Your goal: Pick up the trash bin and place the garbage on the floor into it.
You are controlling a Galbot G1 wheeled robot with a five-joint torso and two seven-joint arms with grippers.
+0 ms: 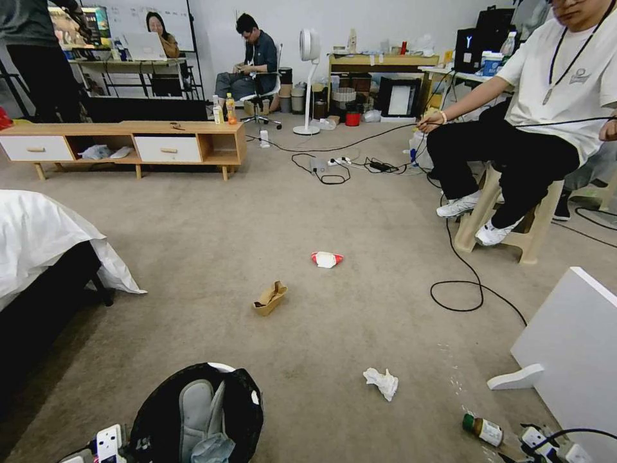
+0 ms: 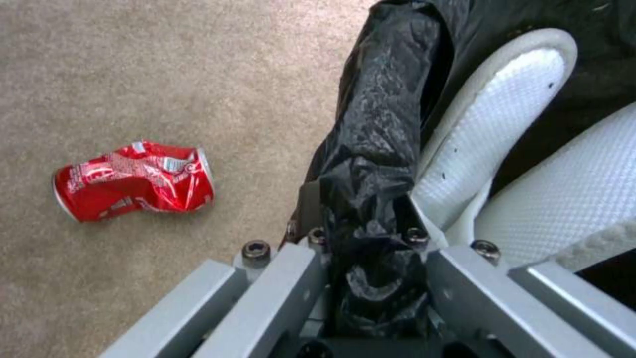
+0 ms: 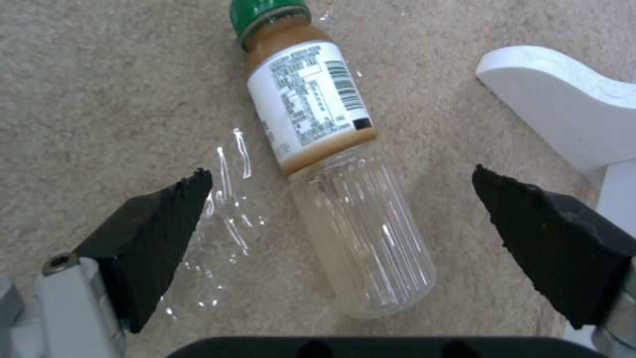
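While the left gripper stands clamped on the bag-covered rim of the trash bin, which hangs low at the robot's left, the right gripper hovers over the clear plastic bottle with its jaws spread wide, one black pad on each side of the bottle and nothing between them but the bottle below. The bottle lies flat on the floor, so the pads should come down square across its ribbed clear half, not the label end, and close gently enough that the thin wall does not buckle and squirt out. A white furniture foot sits just beside one pad; I would keep the descent straight to avoid clipping it. Beside the bin lies a crushed red can. Farther out on the carpet wait a crumpled tissue, a tan cardboard piece and a red-and-white packet.
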